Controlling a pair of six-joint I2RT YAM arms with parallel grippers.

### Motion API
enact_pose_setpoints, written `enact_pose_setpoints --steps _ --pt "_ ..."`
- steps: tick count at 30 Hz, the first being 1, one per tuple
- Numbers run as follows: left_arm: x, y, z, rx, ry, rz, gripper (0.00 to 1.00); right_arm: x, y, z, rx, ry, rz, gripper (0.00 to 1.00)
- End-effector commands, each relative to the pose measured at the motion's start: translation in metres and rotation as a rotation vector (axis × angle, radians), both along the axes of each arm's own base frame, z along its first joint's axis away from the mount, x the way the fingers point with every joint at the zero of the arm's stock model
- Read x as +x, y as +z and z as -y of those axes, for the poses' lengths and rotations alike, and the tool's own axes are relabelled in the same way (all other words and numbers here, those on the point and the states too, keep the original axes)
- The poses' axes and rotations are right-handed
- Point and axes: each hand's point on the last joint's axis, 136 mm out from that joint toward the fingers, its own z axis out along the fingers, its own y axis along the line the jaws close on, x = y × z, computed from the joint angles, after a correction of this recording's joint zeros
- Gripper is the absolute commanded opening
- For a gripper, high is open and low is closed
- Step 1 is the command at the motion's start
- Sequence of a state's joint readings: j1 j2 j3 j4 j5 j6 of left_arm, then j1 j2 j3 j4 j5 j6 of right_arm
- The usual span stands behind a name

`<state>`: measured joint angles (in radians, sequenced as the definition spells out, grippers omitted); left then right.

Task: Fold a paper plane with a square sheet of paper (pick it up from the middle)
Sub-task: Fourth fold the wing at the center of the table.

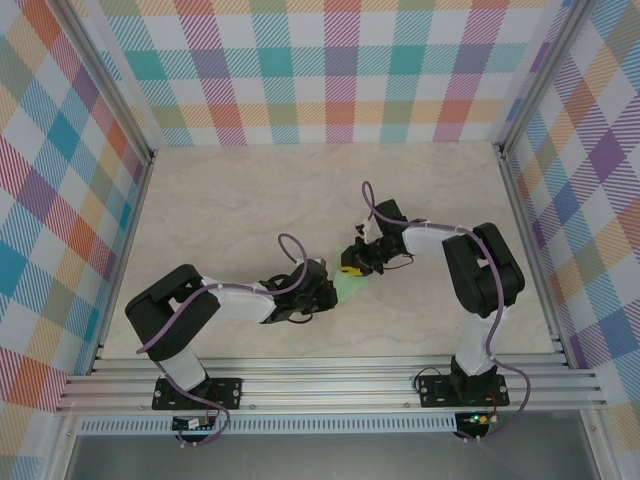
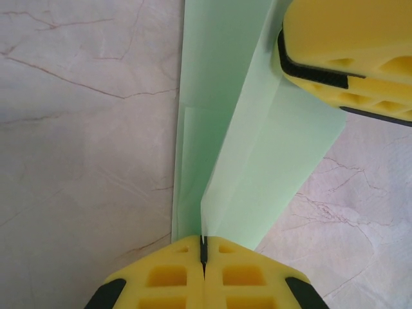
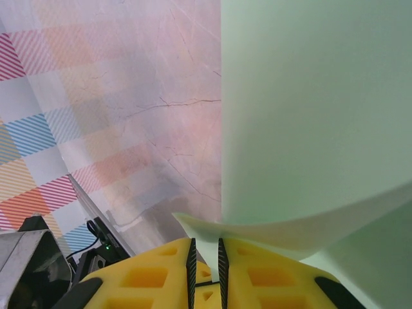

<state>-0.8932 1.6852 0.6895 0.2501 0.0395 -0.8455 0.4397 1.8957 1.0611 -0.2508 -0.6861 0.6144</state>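
The pale mint-green sheet of paper (image 1: pixel 351 288) is folded into a narrow strip with a raised flap and lies between my two grippers on the table's middle. My left gripper (image 1: pixel 326 291) is shut on its near end; in the left wrist view the yellow jaws (image 2: pixel 203 248) pinch the standing crease of the sheet of paper (image 2: pixel 257 148). My right gripper (image 1: pixel 352 266) is near the other end. In the right wrist view its jaws (image 3: pixel 205 248) are part open and don't grip the sheet of paper (image 3: pixel 309 116). The right gripper's finger (image 2: pixel 347 51) shows at the top right of the left wrist view.
The table (image 1: pixel 250 200) is pale marble-patterned, enclosed by checkered walls (image 1: pixel 330 70) and aluminium rails (image 1: pixel 330 385) along the near edge. Both arm bases sit on that rail.
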Motion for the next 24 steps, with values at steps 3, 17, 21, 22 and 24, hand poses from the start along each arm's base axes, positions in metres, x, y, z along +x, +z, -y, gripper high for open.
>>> enact_pose_setpoints --steps 3,17,21,22,24 --pt "-0.008 -0.018 -0.018 0.061 0.026 -0.047 0.0 -0.007 0.003 -0.011 0.045 0.038 -0.014 0.19" --pt "-0.01 -0.017 -0.018 0.074 0.009 -0.049 0.06 -0.008 -0.036 -0.006 -0.077 0.036 -0.063 0.17" --pt "-0.01 -0.003 -0.013 0.047 -0.017 -0.029 0.11 -0.01 -0.039 -0.001 -0.108 0.046 -0.056 0.16" --pt "-0.01 0.0 -0.012 0.044 -0.022 -0.026 0.13 -0.012 -0.039 0.0 -0.108 0.05 -0.056 0.16" --pt "-0.01 0.006 -0.01 0.034 -0.033 -0.023 0.14 -0.013 -0.038 0.0 -0.108 0.056 -0.058 0.16"
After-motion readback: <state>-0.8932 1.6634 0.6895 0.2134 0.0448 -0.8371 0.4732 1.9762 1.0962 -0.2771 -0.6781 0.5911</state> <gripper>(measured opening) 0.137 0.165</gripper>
